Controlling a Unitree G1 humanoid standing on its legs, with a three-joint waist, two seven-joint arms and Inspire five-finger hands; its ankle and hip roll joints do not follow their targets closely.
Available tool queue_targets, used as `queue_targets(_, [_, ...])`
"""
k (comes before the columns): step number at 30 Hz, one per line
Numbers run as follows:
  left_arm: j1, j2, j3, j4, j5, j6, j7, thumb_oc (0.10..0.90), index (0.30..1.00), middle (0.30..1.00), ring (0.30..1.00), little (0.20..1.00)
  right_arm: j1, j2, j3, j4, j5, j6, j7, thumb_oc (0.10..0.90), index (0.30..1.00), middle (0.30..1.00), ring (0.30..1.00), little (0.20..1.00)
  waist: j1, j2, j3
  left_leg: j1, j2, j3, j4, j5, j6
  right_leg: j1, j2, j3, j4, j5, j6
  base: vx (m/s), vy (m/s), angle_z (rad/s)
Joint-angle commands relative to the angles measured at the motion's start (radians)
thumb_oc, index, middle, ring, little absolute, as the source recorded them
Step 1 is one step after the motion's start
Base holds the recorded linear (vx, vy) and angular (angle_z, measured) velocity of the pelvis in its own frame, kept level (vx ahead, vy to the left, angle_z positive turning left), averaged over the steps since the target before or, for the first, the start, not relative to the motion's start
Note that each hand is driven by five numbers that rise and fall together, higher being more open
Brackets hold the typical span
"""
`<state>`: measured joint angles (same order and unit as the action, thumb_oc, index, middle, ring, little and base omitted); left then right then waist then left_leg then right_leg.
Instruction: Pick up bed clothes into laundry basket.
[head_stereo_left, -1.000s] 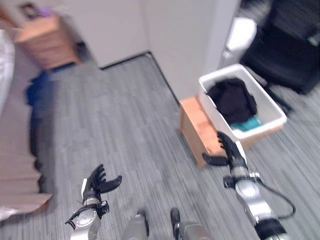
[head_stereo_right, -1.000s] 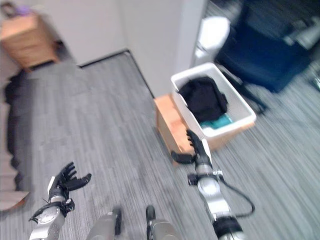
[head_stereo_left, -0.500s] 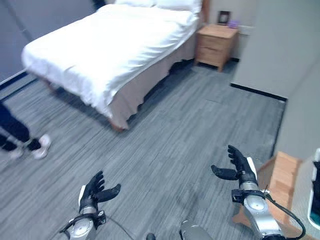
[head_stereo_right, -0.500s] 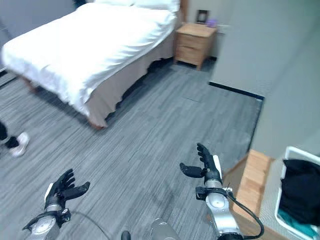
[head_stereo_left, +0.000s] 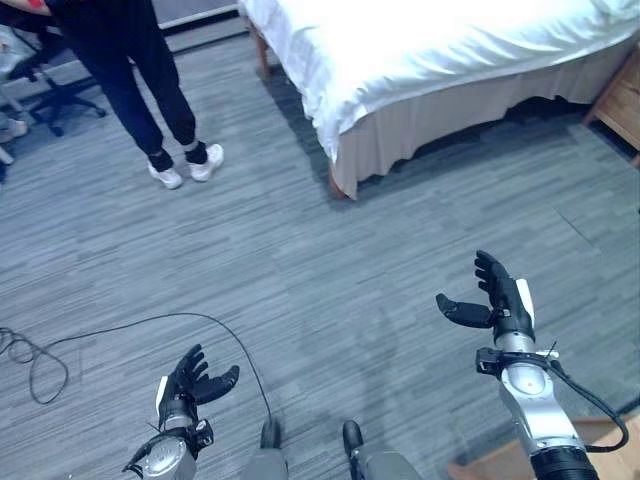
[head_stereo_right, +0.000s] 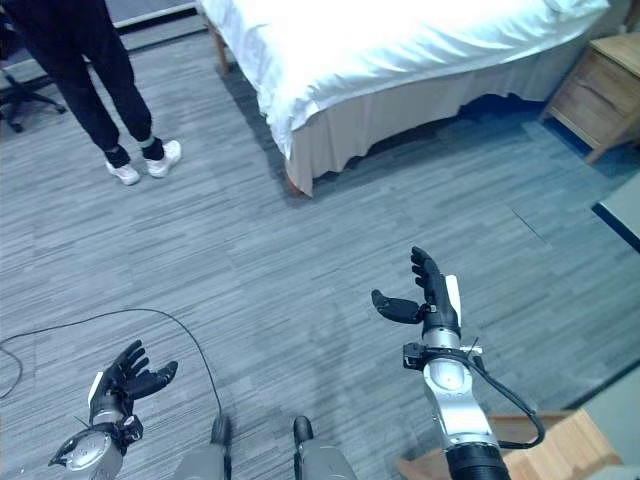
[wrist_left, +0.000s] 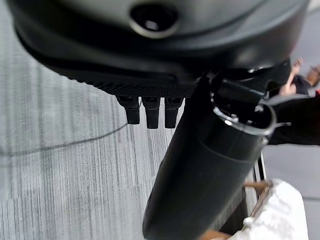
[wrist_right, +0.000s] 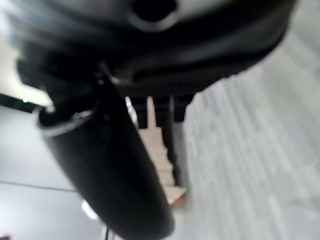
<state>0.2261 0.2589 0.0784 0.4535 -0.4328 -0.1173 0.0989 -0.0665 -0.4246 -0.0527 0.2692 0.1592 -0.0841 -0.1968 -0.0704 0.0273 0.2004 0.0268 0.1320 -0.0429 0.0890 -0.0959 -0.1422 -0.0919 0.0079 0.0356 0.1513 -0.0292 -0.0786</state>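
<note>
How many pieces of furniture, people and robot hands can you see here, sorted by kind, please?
Beds: 1, the bed with white bedding
Nightstands: 1, the wooden nightstand beside it
Office chairs: 1, the office chair
People: 1, a person standing on the floor
Robot hands: 2, left hand and right hand, both open and holding nothing
Wooden stands: 1, the wooden stand at the bottom right
Total: 7

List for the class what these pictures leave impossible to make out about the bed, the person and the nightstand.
- Bed: cut off by the top edge in both eye views; its white cover hides whether any clothes lie on it.
- Person: cut off by the top edge above the dark trousers.
- Nightstand: cut off by the right edge.
- Left hand and right hand: open, holding nothing.
</note>
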Motion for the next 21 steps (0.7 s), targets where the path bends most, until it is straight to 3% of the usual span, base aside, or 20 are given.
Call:
queue_targets(1, [-0.060,0.122,0.103,-0.050,-0.051,-0.086,0.000,0.800,0.900,0.900,0.900,0.900,-0.020,-0.057,-0.066,-0.051,0.034,-0.086,0.020,0.800,0.900,0.900,0.900,0.900,-0.004,0.006,-0.056,-0.012,-0.045,-0.012,-0.084,0.038,0.046,0.053,-0.155,-0.057,-0.116,-0.035,0.183,-0.09,0.056,0.77])
queue_targets(4, [-0.055,0.139,0.120,-0.052,-0.053,-0.091,-0.007,0.800,0.900,0.900,0.900,0.900,-0.016,-0.072,-0.075,-0.018,0.049,-0.072,0.037,0.800,0.900,0.900,0.900,0.900,0.007,0.003,-0.085,0.016,-0.071,-0.038,-0.145,0.042,0.059,0.064,-0.175,-0.097,-0.112,-0.033,0.198,-0.02,0.019,0.68])
queue_targets(12, [0.024,0.146,0.183,-0.056,-0.049,-0.083,-0.017,0.800,0.900,0.900,0.900,0.900,-0.057,-0.066,-0.040,-0.056,0.041,-0.071,0.059,0.800,0.900,0.900,0.900,0.900,0.066,-0.013,-0.113,0.016,-0.093,-0.043,-0.145,0.052,0.072,0.100,-0.198,-0.097,-0.162,-0.005,0.212,-0.02,0.024,0.10])
queue_targets(14, [0.031,0.146,0.188,-0.055,-0.051,-0.082,-0.018,0.800,0.900,0.900,0.900,0.900,-0.062,-0.063,-0.037,-0.059,0.042,-0.073,0.058,0.800,0.900,0.900,0.900,0.900,0.071,-0.013,-0.118,0.024,-0.091,-0.042,-0.150,0.043,0.073,0.111,-0.197,-0.097,-0.172,-0.013,0.213,0.06,-0.001,0.00])
queue_targets(15, [-0.047,0.140,0.127,-0.005,-0.018,-0.080,0.035,0.800,0.900,0.900,0.900,0.900,-0.086,-0.036,0.018,-0.054,0.039,-0.073,0.054,0.800,0.900,0.900,0.900,0.900,0.055,-0.016,-0.124,0.038,-0.087,-0.026,-0.156,0.041,0.072,0.121,-0.194,-0.085,-0.181,-0.011,0.215,0.08,-0.003,0.04])
queue_targets(17, [-0.065,0.124,0.107,-0.009,-0.009,-0.076,0.046,0.800,0.900,0.900,0.900,0.900,-0.097,-0.028,0.041,-0.056,0.028,-0.074,0.050,0.800,0.900,0.900,0.900,0.900,0.051,-0.019,-0.129,0.048,-0.086,-0.016,-0.161,0.039,0.073,0.128,-0.195,-0.080,-0.191,-0.007,0.216,0.01,-0.001,-0.04])
queue_targets(21, [-0.065,0.112,0.108,-0.012,-0.006,-0.074,0.053,0.800,0.900,0.900,0.900,0.900,-0.097,-0.019,0.051,-0.059,0.023,-0.072,0.047,0.800,0.900,0.900,0.900,0.900,0.050,-0.020,-0.134,0.049,-0.084,-0.011,-0.161,0.050,0.073,0.130,-0.193,-0.080,-0.198,0.007,0.215,-0.01,-0.011,-0.14])
